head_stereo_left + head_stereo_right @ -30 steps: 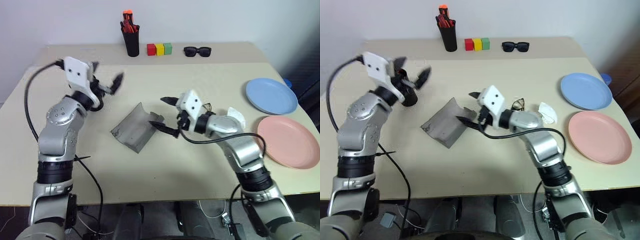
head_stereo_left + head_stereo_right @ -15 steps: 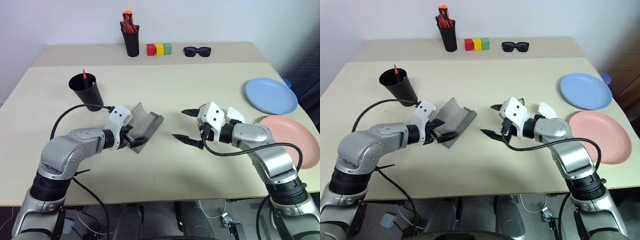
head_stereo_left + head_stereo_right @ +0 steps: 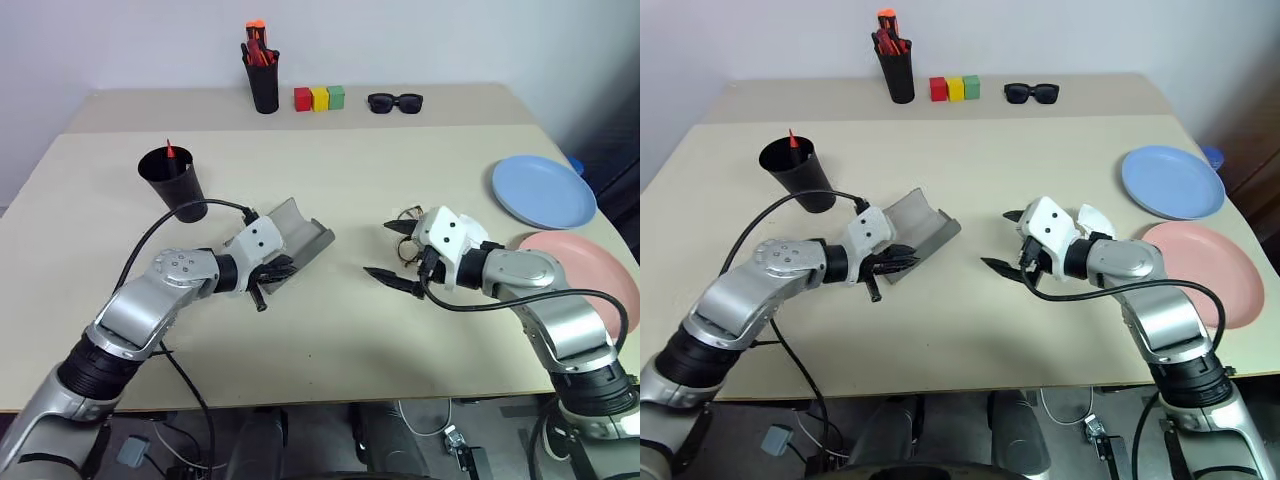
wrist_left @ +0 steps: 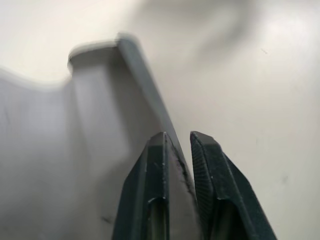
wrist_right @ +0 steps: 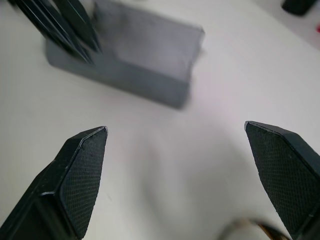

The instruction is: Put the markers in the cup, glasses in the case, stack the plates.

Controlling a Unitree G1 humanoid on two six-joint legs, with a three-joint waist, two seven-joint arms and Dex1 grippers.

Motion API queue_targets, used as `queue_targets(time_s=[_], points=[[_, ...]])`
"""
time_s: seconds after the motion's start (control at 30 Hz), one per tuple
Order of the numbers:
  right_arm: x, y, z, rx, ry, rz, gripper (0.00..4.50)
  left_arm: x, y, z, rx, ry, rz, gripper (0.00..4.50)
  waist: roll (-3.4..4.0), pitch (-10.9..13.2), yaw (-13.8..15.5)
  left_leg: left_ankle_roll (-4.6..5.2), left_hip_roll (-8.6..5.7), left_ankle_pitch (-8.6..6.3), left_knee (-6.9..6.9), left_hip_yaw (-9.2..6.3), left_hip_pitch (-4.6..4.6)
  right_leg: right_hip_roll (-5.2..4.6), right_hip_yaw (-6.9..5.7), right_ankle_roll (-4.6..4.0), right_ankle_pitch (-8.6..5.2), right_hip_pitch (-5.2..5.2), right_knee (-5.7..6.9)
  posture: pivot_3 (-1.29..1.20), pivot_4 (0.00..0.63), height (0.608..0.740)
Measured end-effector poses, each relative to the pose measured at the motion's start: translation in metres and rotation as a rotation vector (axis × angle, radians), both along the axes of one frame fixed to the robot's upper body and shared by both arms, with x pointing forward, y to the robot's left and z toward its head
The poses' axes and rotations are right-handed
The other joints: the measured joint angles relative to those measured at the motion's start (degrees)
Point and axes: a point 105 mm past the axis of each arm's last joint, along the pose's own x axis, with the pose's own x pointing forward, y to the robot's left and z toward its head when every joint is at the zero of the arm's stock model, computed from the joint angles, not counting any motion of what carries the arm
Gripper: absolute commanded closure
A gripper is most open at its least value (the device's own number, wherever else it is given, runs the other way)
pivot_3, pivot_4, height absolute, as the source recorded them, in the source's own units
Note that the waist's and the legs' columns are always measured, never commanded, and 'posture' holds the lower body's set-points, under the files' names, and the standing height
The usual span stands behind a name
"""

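Case (image 3: pixel 293 243) lies open mid-bench, left end effector (image 3: pixel 272 274) nipped shut on its near edge, likely to steady it, while right end effector (image 3: pixel 393 256), spread wide and empty, hangs beside glasses (image 3: pixel 408 216) for pickup.

No legible text or labels anywhere.

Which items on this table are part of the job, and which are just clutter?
Job: cup with a red marker in it; grey case, its edge pinched by the left gripper; glasses behind the open right gripper; blue plate; pink plate.

Clutter: pen holder, three coloured blocks, sunglasses.
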Motion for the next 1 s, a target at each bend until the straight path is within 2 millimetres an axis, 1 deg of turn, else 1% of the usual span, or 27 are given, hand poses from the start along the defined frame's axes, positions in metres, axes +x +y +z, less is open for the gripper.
queue_targets(time_s=[0.07, 0.13, 0.23, 0.33, 0.43, 0.47, 0.53, 0.6, 0.7, 0.73, 0.83, 1.0], points=[[0.003, -0.014, -0.009, -0.022, 0.045, -0.065, 0.00, 0.002, -0.002, 0.000, 0.043, -0.036, -0.091, 3.89, -0.01, 0.00, 0.32, 0.01, 0.00, -0.01, 0.02, 0.00, -0.03, 0.00, 0.00, 0.00, 0.00, 0.00, -0.02, 0.00, 0.150, 0.740], [0.003, -0.022, -0.015, -0.008, 0.090, -0.114, 0.00, 0.003, -0.001, 0.001, 0.074, -0.051, -0.161, 3.89, 0.00, 0.00, 0.61, 0.07, 0.00, -0.04, 0.01, 0.01, -0.04, 0.00, 0.01, 0.00, -0.01, -0.02, -0.02, 0.00, 0.150, 0.740], [0.006, -0.031, -0.014, 0.047, 0.114, -0.193, 0.00, 0.007, 0.000, 0.002, 0.107, -0.064, -0.215, 3.89, 0.01, 0.00, 0.70, 0.10, 0.01, -0.05, 0.02, 0.01, -0.04, 0.03, 0.01, 0.01, 0.00, -0.04, 0.03, 0.00, 0.150, 0.740], [0.008, -0.036, -0.009, 0.087, 0.103, -0.231, 0.00, 0.010, 0.002, 0.002, 0.107, -0.031, -0.205, 3.89, 0.01, -0.01, 0.81, 0.10, 0.00, -0.05, 0.05, 0.01, -0.03, 0.03, 0.01, 0.03, 0.00, -0.01, 0.04, 0.00, 0.150, 0.740], [0.006, -0.040, -0.010, 0.091, 0.095, -0.251, 0.00, 0.015, -0.001, 0.002, -0.030, 0.079, -0.113, 3.89, 0.04, -0.02, 0.86, 0.13, 0.00, -0.06, 0.07, -0.01, -0.02, 0.03, 0.00, 0.09, -0.02, 0.03, 0.07, 0.00, 0.150, 0.740], [0.004, -0.040, -0.013, 0.089, 0.102, -0.253, 0.00, 0.017, -0.003, 0.001, -0.084, 0.119, -0.078, 3.66, 0.04, -0.02, 0.92, 0.13, 0.00, -0.07, 0.08, -0.02, -0.04, 0.03, -0.01, 0.14, -0.01, 0.02, 0.08, 0.00, 0.150, 0.740], [0.002, -0.041, -0.017, 0.085, 0.109, -0.255, 0.00, 0.020, -0.003, 0.000, -0.141, 0.167, -0.022, 3.06, 0.03, -0.01, 0.89, 0.13, 0.00, -0.07, 0.09, -0.02, -0.05, 0.03, -0.01, 0.30, 0.07, 0.01, 0.09, 0.00, 0.150, 0.740], [-0.001, -0.040, -0.018, 0.081, 0.101, -0.252, 0.00, 0.023, 0.005, 0.000, -0.196, 0.220, 0.061, 2.09, 0.03, -0.01, 0.68, 0.15, 0.01, -0.08, 0.06, -0.02, 0.00, 0.04, 0.00, 0.32, 0.08, 0.01, 0.11, 0.00, 0.150, 0.740], [-0.001, -0.039, -0.017, 0.078, 0.094, -0.253, 0.00, 0.025, 0.013, 0.002, -0.317, 0.330, 0.163, 0.47, 0.04, -0.01, 0.34, 0.15, 0.01, -0.08, 0.08, -0.05, 0.04, 0.05, -0.01, 0.32, 0.08, 0.02, 0.17, 0.00, 0.150, 0.740], [-0.001, -0.038, -0.017, 0.079, 0.090, -0.248, 0.00, 0.026, 0.015, 0.003, -0.338, 0.350, 0.190, 0.04, 0.04, -0.01, 0.22, 0.15, 0.01, -0.08, 0.09, -0.05, 0.04, 0.04, -0.01, 0.32, 0.08, 0.02, 0.17, 0.00, 0.150, 0.740], [-0.001, -0.034, -0.019, 0.084, 0.092, -0.238, 0.00, 0.027, 0.021, 0.003, -0.350, 0.377, 0.238, 0.04, 0.04, -0.01, -0.15, 0.15, 0.01, -0.08, 0.08, -0.05, 0.04, 0.04, -0.01, 0.32, 0.08, 0.03, 0.15, 0.00, 0.150, 0.740], [-0.001, -0.026, -0.022, 0.094, 0.091, -0.223, 0.00, 0.022, 0.023, 0.002, -0.312, 0.403, 0.252, 0.04, 0.04, -0.01, -0.39, 0.15, 0.01, -0.08, 0.07, -0.04, 0.03, 0.04, -0.01, 0.32, 0.09, 0.03, 0.15, 0.00, 0.150, 0.740]])
